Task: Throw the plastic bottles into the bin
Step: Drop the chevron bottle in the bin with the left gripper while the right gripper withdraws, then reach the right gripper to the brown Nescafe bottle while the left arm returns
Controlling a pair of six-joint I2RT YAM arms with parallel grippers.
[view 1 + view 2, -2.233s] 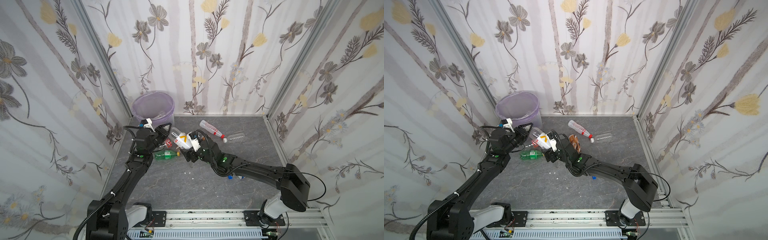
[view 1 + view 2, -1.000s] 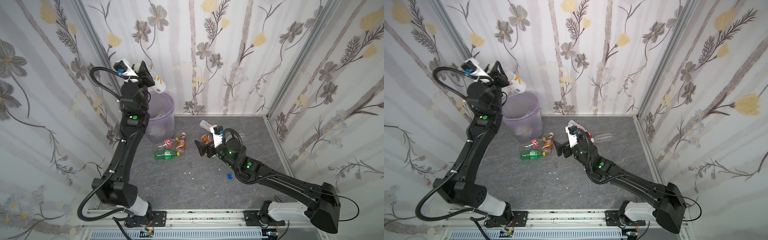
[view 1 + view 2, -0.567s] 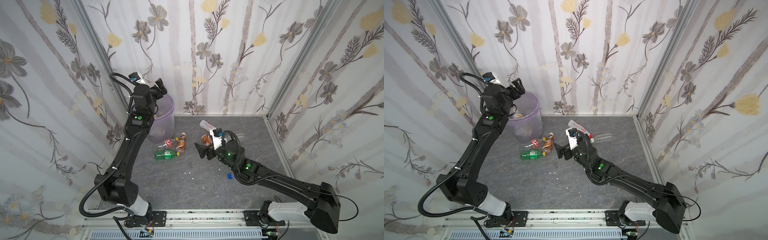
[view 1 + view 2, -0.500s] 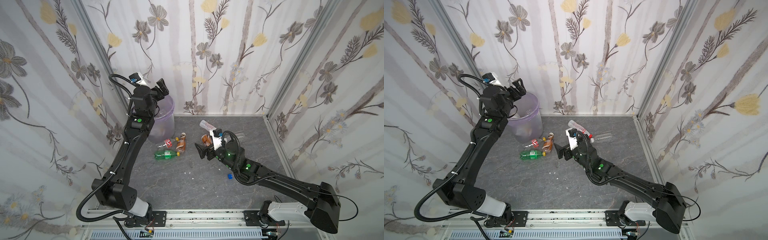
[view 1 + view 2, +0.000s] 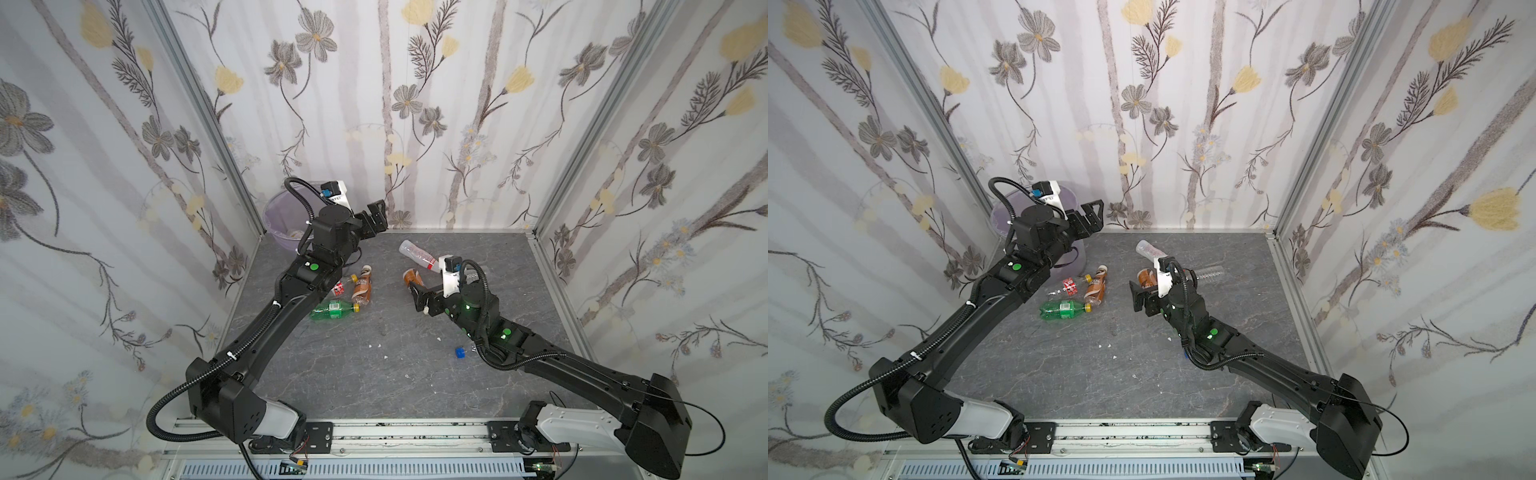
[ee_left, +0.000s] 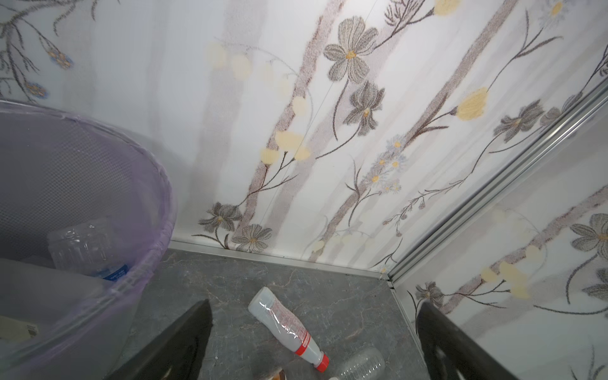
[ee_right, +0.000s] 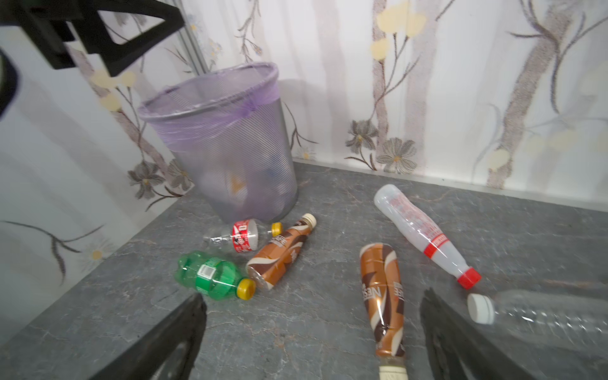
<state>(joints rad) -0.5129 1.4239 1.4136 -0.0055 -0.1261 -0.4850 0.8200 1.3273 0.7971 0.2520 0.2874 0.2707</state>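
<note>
The bin (image 5: 279, 212) (image 7: 230, 131) stands in the back left corner; a clear blue-labelled bottle (image 6: 85, 246) lies inside. My left gripper (image 5: 376, 218) (image 5: 1094, 216) (image 6: 314, 307) hangs open and empty in the air just right of the bin's rim. On the floor lie a green bottle (image 5: 334, 309) (image 7: 210, 276), a red-labelled clear bottle (image 7: 241, 235), two brown bottles (image 7: 283, 253) (image 7: 383, 296), a frosted red-capped bottle (image 5: 417, 254) (image 7: 418, 230) and a clear white-capped bottle (image 7: 543, 319). My right gripper (image 5: 419, 297) (image 7: 312, 297) is open, low, beside the nearer brown bottle.
Flowered walls close in the back and both sides. A clear blue-capped bottle, partly hidden by my right arm, and small white scraps lie on the grey floor beside my right arm. The rail with both arm bases runs along the front edge.
My left gripper opened above the bin and let go of the white-and-yellow labelled bottle, then dropped and swung to the bin's right. The right arm has hardly moved.
</note>
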